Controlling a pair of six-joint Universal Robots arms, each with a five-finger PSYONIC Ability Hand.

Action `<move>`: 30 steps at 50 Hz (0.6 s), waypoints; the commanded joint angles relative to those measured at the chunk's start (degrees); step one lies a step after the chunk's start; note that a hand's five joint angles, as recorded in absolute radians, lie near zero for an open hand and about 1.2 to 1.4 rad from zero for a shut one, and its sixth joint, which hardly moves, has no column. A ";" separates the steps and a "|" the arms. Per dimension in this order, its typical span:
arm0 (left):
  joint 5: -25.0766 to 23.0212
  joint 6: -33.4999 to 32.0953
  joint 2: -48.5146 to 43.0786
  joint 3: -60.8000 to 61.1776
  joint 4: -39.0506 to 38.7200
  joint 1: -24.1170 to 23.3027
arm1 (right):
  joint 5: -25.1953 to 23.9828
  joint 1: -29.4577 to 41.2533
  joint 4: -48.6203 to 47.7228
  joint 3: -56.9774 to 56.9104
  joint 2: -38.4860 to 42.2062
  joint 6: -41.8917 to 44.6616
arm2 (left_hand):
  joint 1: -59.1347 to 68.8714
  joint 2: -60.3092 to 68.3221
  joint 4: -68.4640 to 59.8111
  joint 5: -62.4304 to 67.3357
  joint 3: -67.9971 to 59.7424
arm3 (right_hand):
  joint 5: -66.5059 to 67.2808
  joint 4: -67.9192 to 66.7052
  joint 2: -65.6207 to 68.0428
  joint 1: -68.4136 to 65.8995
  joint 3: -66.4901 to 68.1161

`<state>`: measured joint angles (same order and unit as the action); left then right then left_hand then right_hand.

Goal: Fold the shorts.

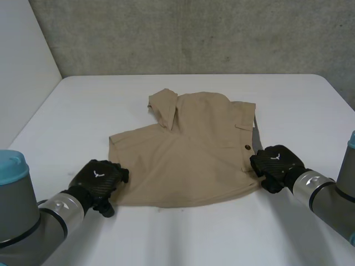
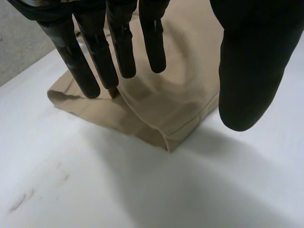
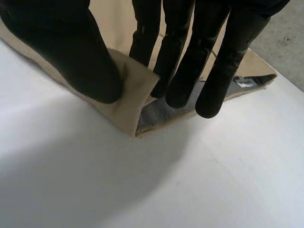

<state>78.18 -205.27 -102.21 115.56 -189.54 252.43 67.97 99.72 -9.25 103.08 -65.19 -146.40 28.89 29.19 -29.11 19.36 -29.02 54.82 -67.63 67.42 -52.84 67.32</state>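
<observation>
The tan shorts point(image 1: 188, 160) lie spread on the white table point(image 1: 310, 105), with one leg folded over at the far side. My left hand point(image 1: 99, 180) is at the near left corner of the cloth. In the left wrist view its fingers point(image 2: 95, 52) are straight and its thumb stands well apart, just above the hem corner of the shorts point(image 2: 156, 109). My right hand point(image 1: 274, 163) is at the near right corner, by the waistband. There the thumb point(image 3: 71, 52) and fingers are still apart around the corner of the shorts point(image 3: 130, 102), where the grey lining point(image 3: 161, 114) shows.
A grey concrete wall point(image 1: 194, 33) stands behind the table, and a white panel point(image 1: 22, 72) runs along the left side. Bare tabletop lies in front of the shorts and on both sides.
</observation>
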 commanded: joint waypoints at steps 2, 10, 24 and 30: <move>1.00 -0.22 -3.34 -0.86 -2.94 -0.27 | 0.67 0.12 -1.91 -0.95 0.15 -1.78 | 8.57 8.28 -8.35 8.11 -8.44 | 15.18 -12.37 12.58 -27.16 12.68; 1.79 -0.75 -7.48 -3.14 -3.74 -0.36 | 1.46 0.12 -1.91 -1.12 -0.37 -5.64 | 27.87 27.57 -27.65 27.40 -27.74 | 15.18 -12.37 12.58 -27.16 12.68; 4.26 0.31 6.82 -3.85 -0.93 -1.94 | 3.48 2.50 5.54 -2.35 -7.48 -6.70 | 51.11 50.81 -50.89 50.64 -50.98 | 15.18 -12.37 12.58 -27.16 12.68; 4.17 2.24 17.47 -5.69 6.36 -2.20 | 3.57 2.15 15.82 -5.95 -15.83 -6.61 | 51.11 50.81 -50.89 50.64 -50.98 | 15.18 -12.37 12.58 -27.16 12.68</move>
<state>82.50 -204.58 -94.11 111.42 -189.40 250.69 71.33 102.02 -2.87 100.36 -73.60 -153.20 64.41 68.43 -68.63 54.59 -67.96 56.36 -68.25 67.50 -54.65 67.59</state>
